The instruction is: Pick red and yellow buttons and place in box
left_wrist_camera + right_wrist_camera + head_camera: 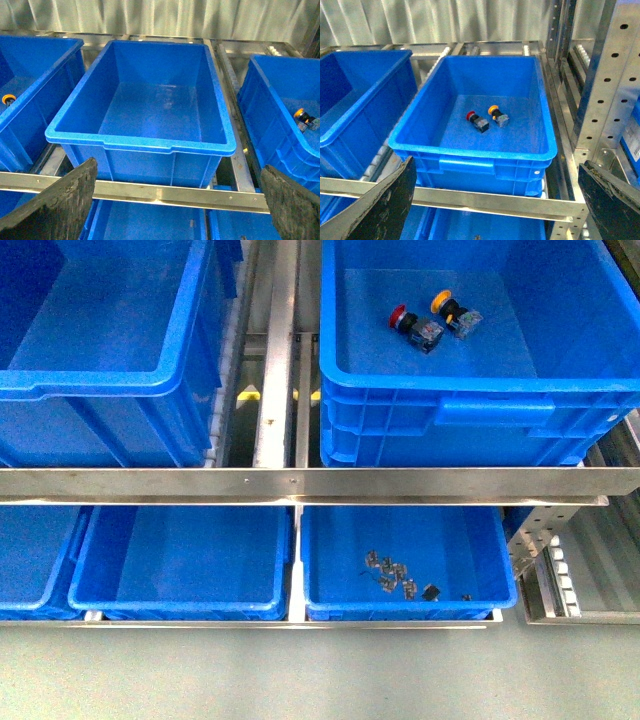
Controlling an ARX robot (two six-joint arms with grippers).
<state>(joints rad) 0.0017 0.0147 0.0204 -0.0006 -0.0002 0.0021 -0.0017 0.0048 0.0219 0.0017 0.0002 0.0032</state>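
Observation:
The box (480,383) stands on the upper shelf at the right, ribbed front wall towards me. On its floor lie a red button (408,325) and a yellow button (453,311), side by side, a little apart. The right wrist view looks down into the box (470,150) at the red button (472,117) and the yellow button (494,110). My right gripper (495,205) hangs open and empty in front of the box. My left gripper (175,207) is open and empty before the neighbouring bin; the yellow button (300,114) shows at that view's edge. Neither gripper appears in the front view.
A smooth-fronted blue bin (110,385) stands left of the box, shown as the bin (142,142) in the left wrist view. Further left, another bin holds a yellow-orange cap (7,99). A steel rail (300,483) crosses the front. Shallow trays below; one tray (400,612) holds small metal parts (395,575).

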